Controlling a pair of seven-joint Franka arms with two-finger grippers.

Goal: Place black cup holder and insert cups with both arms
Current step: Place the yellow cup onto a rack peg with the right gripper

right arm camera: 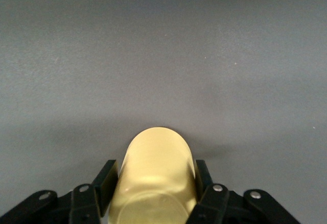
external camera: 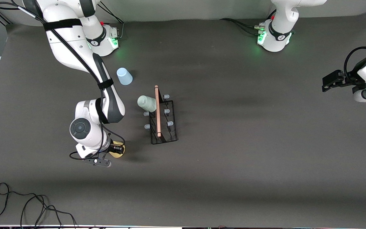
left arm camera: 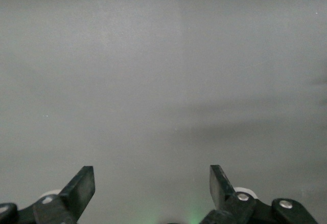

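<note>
Black cup holder (external camera: 163, 118): we find it upright mid-table, wooden rod handle (external camera: 157, 110) along its top; pale grey-green cup (external camera: 147, 103) hung on a peg on its side toward the right arm's end. Light blue cup (external camera: 124, 76): inverted on the table, farther from the front camera than the holder. Yellow cup (external camera: 118, 151): on the table nearer the front camera, toward the right arm's end; right gripper (right arm camera: 157, 180) clamped on its sides, fingers (right arm camera: 106, 180) pressed against it. Left gripper (left arm camera: 152, 183): we note it waiting with fingers apart at the left arm's end, holding nothing.
</note>
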